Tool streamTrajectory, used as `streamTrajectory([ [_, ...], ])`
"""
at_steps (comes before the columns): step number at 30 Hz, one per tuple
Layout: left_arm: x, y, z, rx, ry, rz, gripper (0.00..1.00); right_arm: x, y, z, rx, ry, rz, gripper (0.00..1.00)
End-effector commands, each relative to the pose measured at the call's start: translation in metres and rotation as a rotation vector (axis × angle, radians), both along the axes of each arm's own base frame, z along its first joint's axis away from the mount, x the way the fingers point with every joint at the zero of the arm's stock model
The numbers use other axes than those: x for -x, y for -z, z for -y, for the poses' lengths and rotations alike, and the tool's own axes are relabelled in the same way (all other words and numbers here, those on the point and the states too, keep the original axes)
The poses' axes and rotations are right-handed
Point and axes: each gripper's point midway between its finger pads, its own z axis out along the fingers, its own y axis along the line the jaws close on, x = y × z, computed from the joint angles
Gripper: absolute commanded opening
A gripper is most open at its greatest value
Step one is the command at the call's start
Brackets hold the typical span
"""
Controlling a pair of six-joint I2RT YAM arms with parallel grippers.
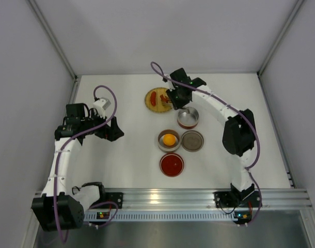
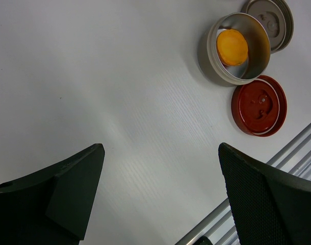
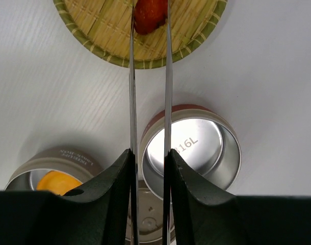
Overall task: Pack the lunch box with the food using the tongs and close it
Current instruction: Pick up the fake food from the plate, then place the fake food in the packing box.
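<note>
Tongs [image 3: 132, 76] clamped in our right gripper [image 3: 149, 158] seemingly pinch a red piece [image 3: 149, 15] on the plate [image 3: 102, 25] beyond the empty tin [image 3: 196, 148]; left gripper [image 2: 160, 150] gapes.

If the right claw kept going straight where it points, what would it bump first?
Most likely the red food piece on the woven plate; the tongs in the right claw straddle it, though height is unclear.

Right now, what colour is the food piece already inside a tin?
Orange-yellow: the food piece in the tin shows best in the left wrist view.
</note>
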Motion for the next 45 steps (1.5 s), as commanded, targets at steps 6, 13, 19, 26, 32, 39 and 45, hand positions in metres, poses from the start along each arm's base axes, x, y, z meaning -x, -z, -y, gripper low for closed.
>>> streamTrajectory([
  [6, -0.001, -0.011, 0.002, 0.002, 0.015, 0.072, 0.98, 0.014, -0.09, 0.007, -0.112, -0.073, 0.196, 0.0],
  [13, 0.0, -0.014, 0.003, 0.007, 0.022, 0.079, 0.98, 0.043, -0.119, 0.031, -0.123, -0.138, 0.225, 0.0],
  [19, 0.001, -0.017, 0.005, 0.019, 0.027, 0.084, 0.98, 0.068, -0.13, 0.08, -0.079, -0.142, 0.225, 0.0],
  [26, 0.001, -0.017, 0.008, 0.035, 0.035, 0.078, 0.98, 0.1, -0.108, 0.119, -0.019, -0.194, 0.12, 0.0],
  [32, 0.002, -0.017, 0.008, 0.032, 0.034, 0.08, 0.98, 0.112, -0.094, 0.132, 0.014, -0.21, 0.073, 0.0],
  [39, 0.004, -0.017, 0.007, 0.023, 0.036, 0.082, 0.98, 0.115, -0.081, 0.139, 0.032, -0.21, 0.041, 0.0],
  [45, 0.003, -0.017, 0.008, 0.029, 0.037, 0.079, 0.98, 0.109, -0.072, 0.134, 0.022, -0.215, 0.014, 0.0],
])
